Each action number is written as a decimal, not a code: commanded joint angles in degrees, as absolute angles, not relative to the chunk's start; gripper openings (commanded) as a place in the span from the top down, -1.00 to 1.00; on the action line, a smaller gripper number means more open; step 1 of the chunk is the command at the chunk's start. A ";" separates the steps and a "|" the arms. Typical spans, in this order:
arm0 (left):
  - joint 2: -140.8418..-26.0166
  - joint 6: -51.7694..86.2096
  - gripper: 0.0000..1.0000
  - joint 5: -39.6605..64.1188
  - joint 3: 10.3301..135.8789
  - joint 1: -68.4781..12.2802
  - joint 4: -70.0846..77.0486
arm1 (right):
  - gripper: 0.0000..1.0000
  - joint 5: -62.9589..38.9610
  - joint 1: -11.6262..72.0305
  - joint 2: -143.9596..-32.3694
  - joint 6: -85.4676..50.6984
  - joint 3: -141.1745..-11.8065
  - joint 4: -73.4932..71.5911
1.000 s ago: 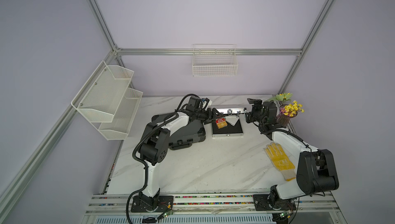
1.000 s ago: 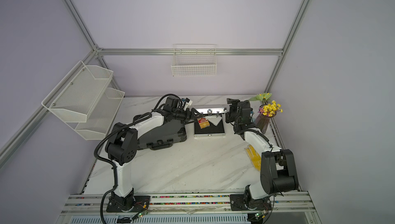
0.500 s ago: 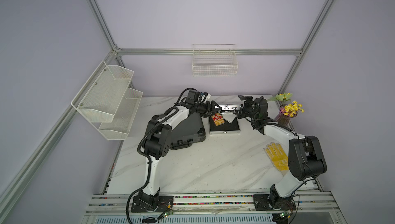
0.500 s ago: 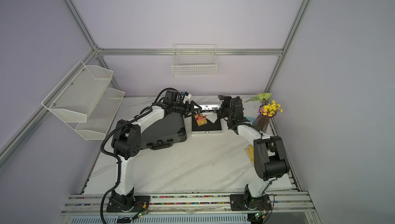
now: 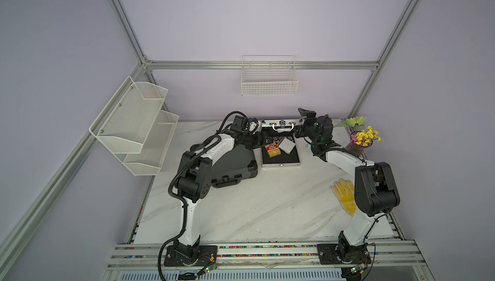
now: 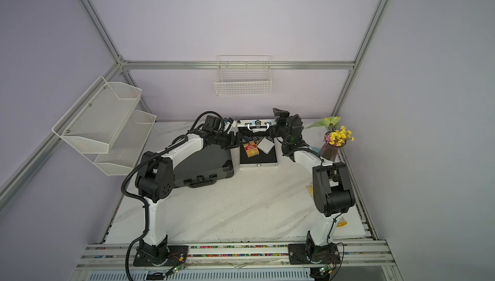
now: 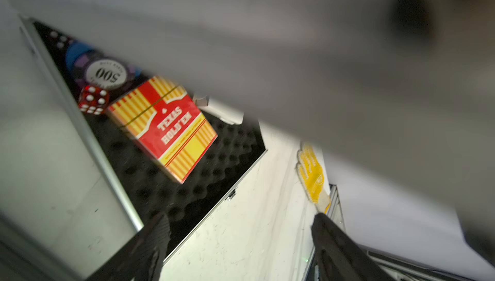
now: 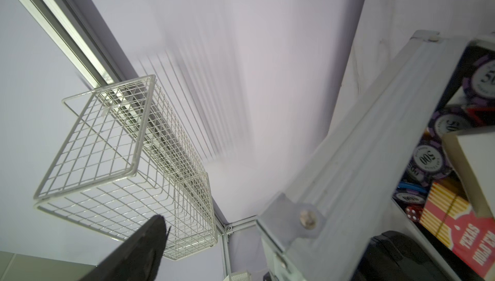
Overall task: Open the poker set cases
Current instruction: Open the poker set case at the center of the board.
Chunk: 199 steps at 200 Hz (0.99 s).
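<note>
Swinging higher than a second ago: lid of silver case now near upright, so that one's open. Left gripper jaws apart beside it, right gripper spread wide astride lid corner. Dark grey case left of silver case: shut, left arm overhead. Vase close right.
</note>
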State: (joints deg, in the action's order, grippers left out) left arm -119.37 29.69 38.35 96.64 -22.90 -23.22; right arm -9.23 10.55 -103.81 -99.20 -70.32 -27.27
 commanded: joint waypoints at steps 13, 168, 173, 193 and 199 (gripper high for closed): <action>-111.91 18.48 -0.68 30.96 92.97 -25.85 -26.25 | -0.89 -7.50 11.29 -106.08 -110.75 -73.93 -31.58; -128.24 2.14 -0.63 21.02 104.84 -37.17 -23.19 | -0.94 -3.20 11.44 -118.13 -120.88 -86.74 -25.71; -128.94 2.03 -0.62 21.45 105.39 -37.18 -23.19 | -0.94 -3.04 11.49 -118.41 -120.86 -86.96 -25.02; -130.88 1.81 -0.62 24.17 105.83 -37.49 -22.28 | -0.94 -2.40 11.43 -118.79 -121.47 -87.71 -22.19; -131.30 1.44 -0.62 24.81 105.69 -37.67 -21.85 | -0.94 -2.07 11.43 -118.91 -121.58 -87.96 -22.00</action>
